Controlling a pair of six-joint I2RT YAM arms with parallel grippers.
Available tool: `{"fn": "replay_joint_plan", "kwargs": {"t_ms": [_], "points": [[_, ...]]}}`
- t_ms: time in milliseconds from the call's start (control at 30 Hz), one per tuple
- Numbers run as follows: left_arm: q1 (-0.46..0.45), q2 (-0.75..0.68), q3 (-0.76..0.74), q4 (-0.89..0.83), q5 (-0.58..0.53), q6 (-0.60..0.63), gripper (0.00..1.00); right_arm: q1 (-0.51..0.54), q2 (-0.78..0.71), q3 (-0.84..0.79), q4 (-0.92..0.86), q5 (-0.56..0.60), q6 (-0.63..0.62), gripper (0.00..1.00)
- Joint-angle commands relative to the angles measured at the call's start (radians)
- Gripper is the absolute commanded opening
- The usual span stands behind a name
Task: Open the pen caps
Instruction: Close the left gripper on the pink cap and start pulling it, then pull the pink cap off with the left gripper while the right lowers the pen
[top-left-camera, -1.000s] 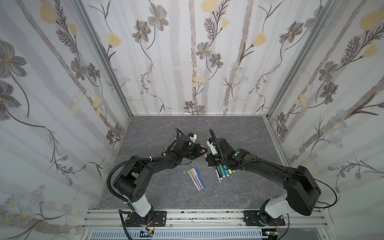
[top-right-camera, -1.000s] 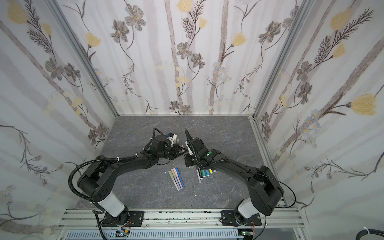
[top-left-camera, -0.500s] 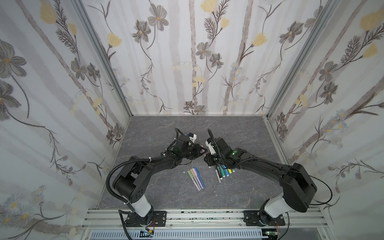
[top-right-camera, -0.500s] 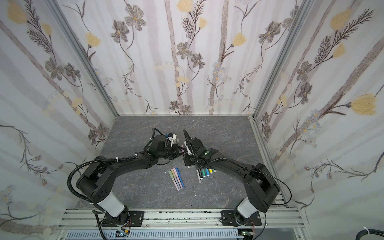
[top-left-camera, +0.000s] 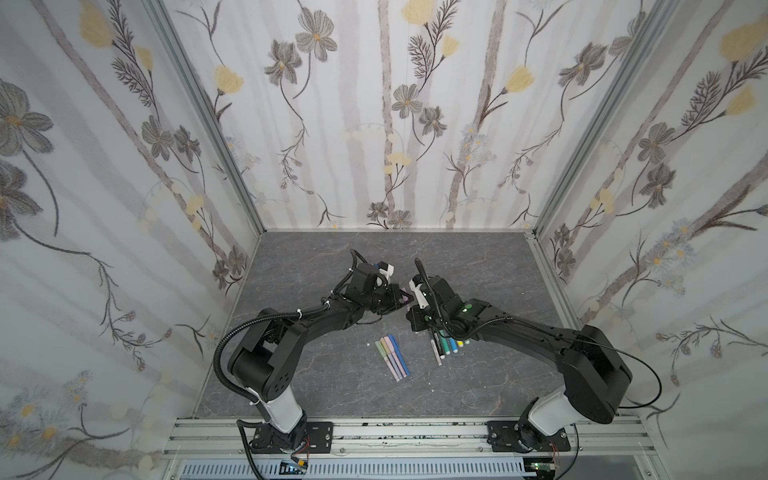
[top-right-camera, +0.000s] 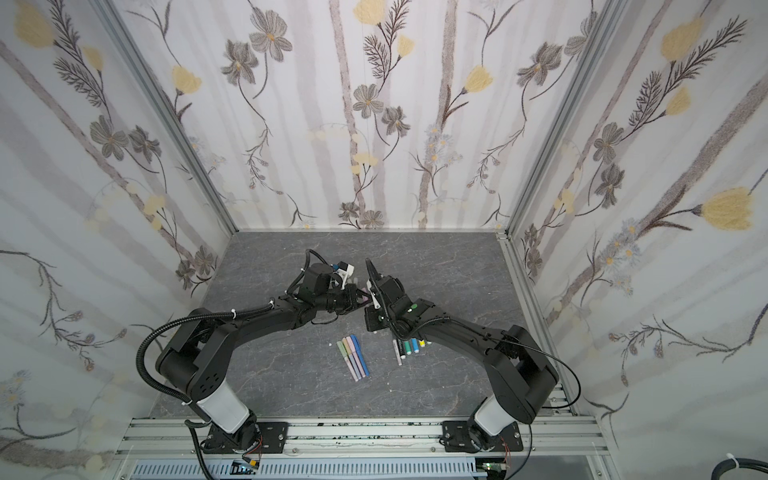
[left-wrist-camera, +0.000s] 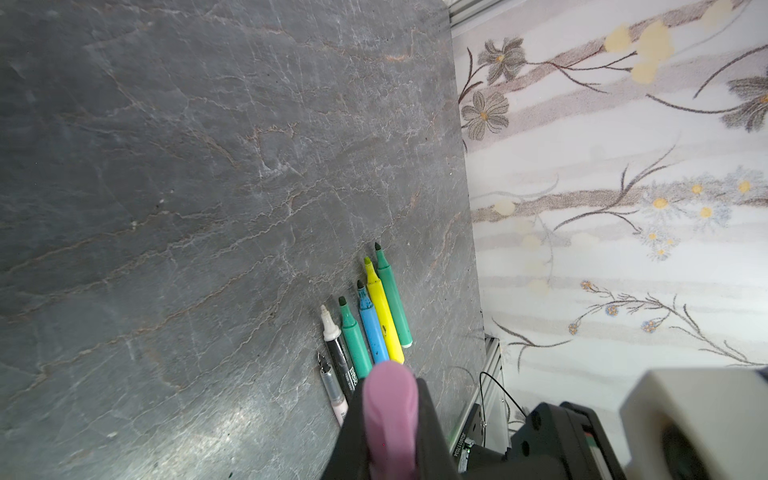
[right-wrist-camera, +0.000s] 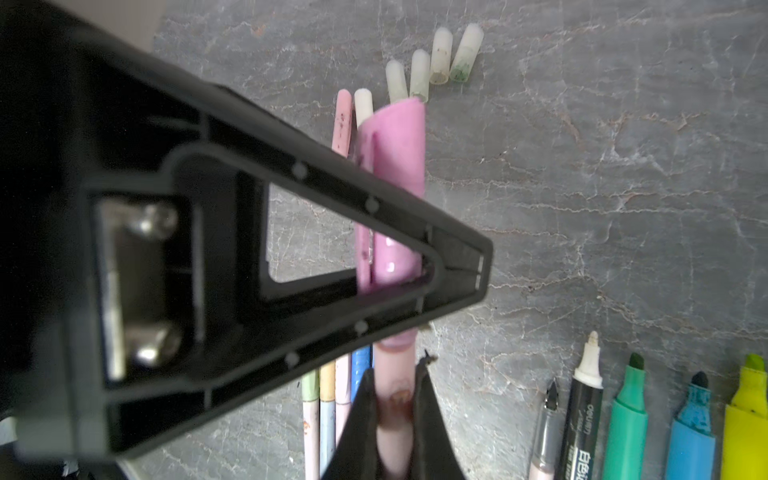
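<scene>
Cap (right-wrist-camera: 399, 166) and barrel (right-wrist-camera: 395, 370) of one pink pen lay on a single straight line, held off the grey table (right-wrist-camera: 582, 208) between the two arms. The left gripper was clenched across the cap, its fingers crossing the cap's long axis roughly square, nearer the open mouth than the closed end. The right gripper was clamped on the barrel just beyond that mouth, so the two grips sat close together along the pen. The cap looked seated, with no gap showing. The pull would probably need to run straight along that shared axis, the right gripper drawing away from the left. Loose whitish caps (right-wrist-camera: 436, 58) lay on the table past the cap's closed end, and bare-tipped pens (right-wrist-camera: 627, 415) lay off to one side.
</scene>
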Motion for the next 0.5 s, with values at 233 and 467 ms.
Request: {"fn": "replay_joint_plan", "kwargs": {"t_ms": [233,467], "points": [[0.094,0.047,0.055,-0.012,-0.152,0.091,0.0,0.068,-0.062,-0.087,-0.07,-0.051,0.042,0.0],[0.169,-0.024,-0.012,-0.012,-0.121,0.094,0.0,0.073,-0.053,-0.118,-0.105,0.004,0.048,0.0]]}}
